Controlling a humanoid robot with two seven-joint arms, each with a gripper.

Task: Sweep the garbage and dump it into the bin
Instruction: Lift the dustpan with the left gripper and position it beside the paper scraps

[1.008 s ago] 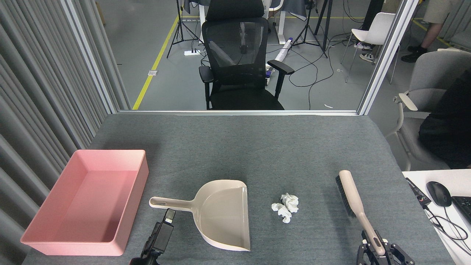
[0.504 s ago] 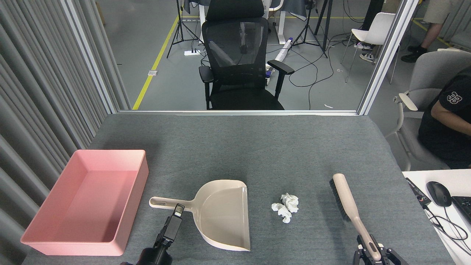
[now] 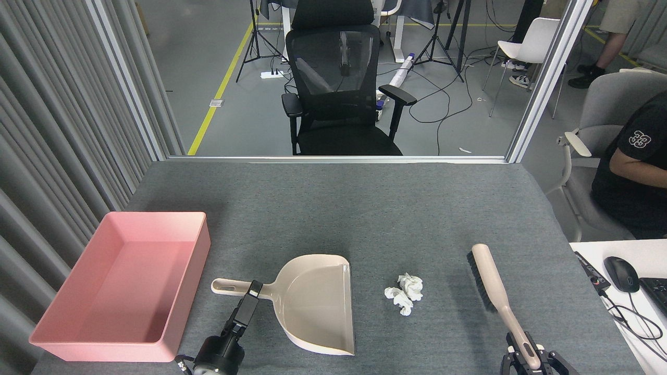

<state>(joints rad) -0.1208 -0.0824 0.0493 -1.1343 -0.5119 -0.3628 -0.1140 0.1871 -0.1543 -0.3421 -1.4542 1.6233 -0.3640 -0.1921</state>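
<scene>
The garbage (image 3: 405,294), a small cluster of crumpled white tissue wads, lies on the grey counter (image 3: 365,208) a little right of centre. At its 9 o'clock, just beside it but not touching, sits the beige dustpan (image 3: 318,304), its open mouth toward the wads and its handle pointing on to 9 o'clock. Farther out in that direction, near the counter's left edge, stands the pink bin (image 3: 125,284), with nothing visible inside.

At the wads' 3 o'clock, well apart, the brush (image 3: 495,291) slants from 11 to 5 o'clock, bristles facing left. The right gripper (image 3: 529,359) holds the brush handle at its near end, fingers clamped on it.

The left gripper (image 3: 252,290) reaches up from 6 o'clock to the dustpan handle; its tip overlaps the handle where it joins the pan. It is seen end-on and dark, so whether its fingers are apart or together cannot be told.

At the right edge, a person's arm (image 3: 633,166) in a black sleeve shows beside a grey chair.
</scene>
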